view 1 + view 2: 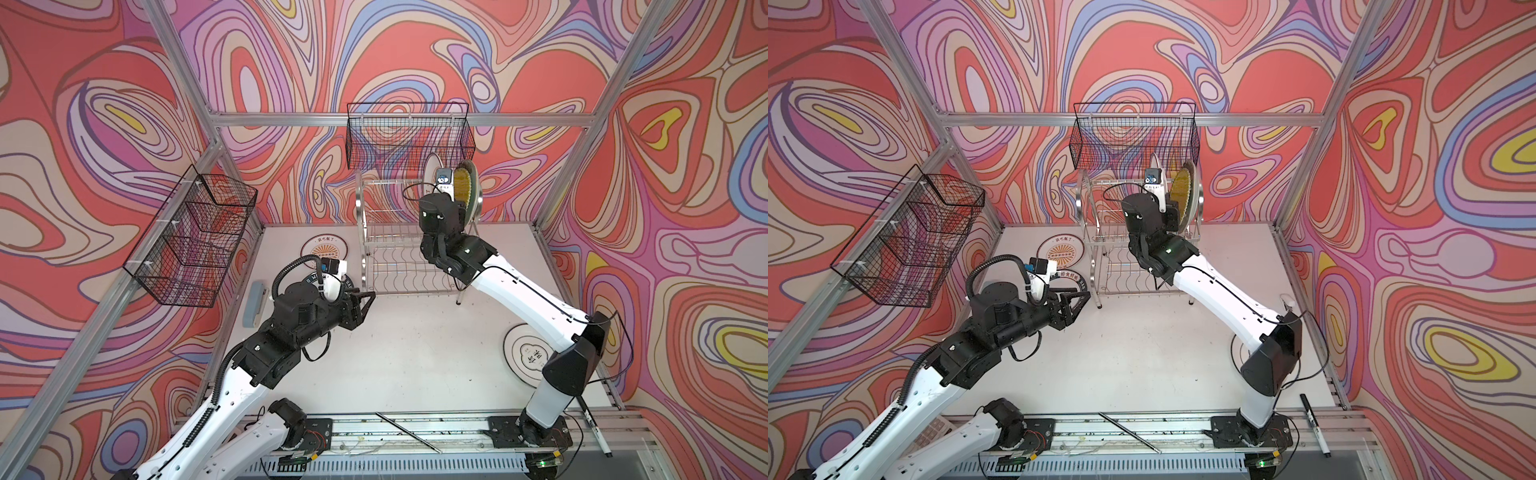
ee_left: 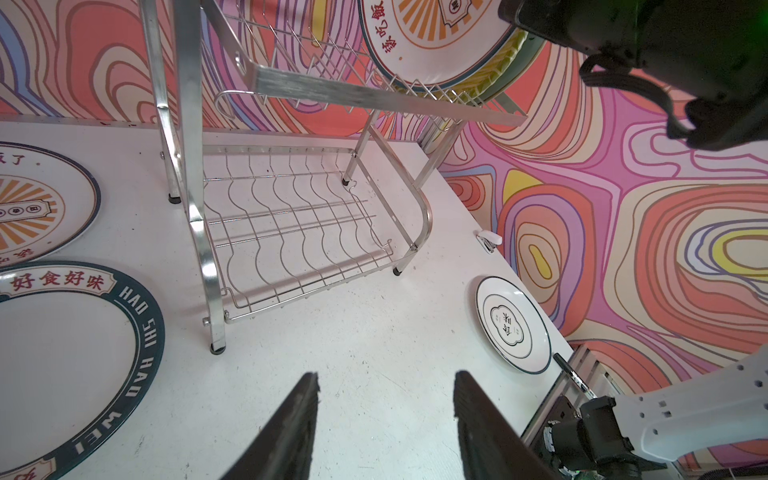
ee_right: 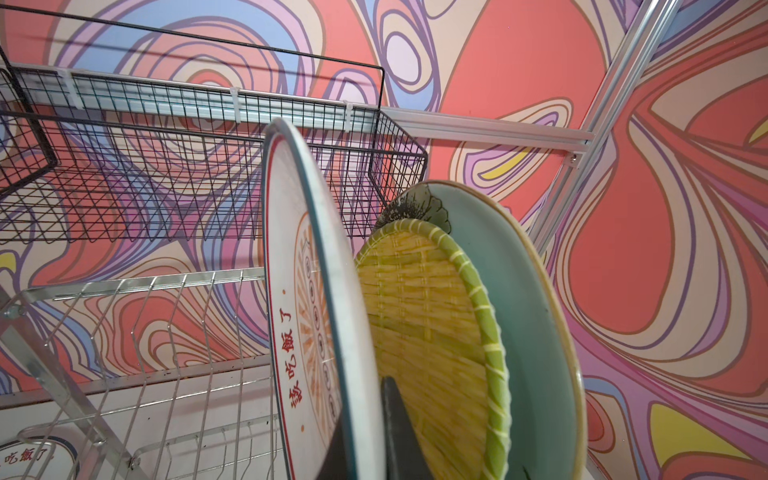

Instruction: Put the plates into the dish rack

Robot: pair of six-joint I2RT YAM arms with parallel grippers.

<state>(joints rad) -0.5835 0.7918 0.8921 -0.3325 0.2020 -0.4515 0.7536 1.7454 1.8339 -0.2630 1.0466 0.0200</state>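
So the right hand [image 3: 363,428] is pinching the near rim of a sunburst plate [image 3: 299,291] standing on edge atop the rack [image 1: 360,224], just left of the yellow plate [image 3: 415,311]; left hand [image 2: 386,386] half-open, empty.

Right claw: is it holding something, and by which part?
Yes: the right gripper pinches the orange-sunburst plate by its rim, upright in the dish rack. The left gripper holds nothing.
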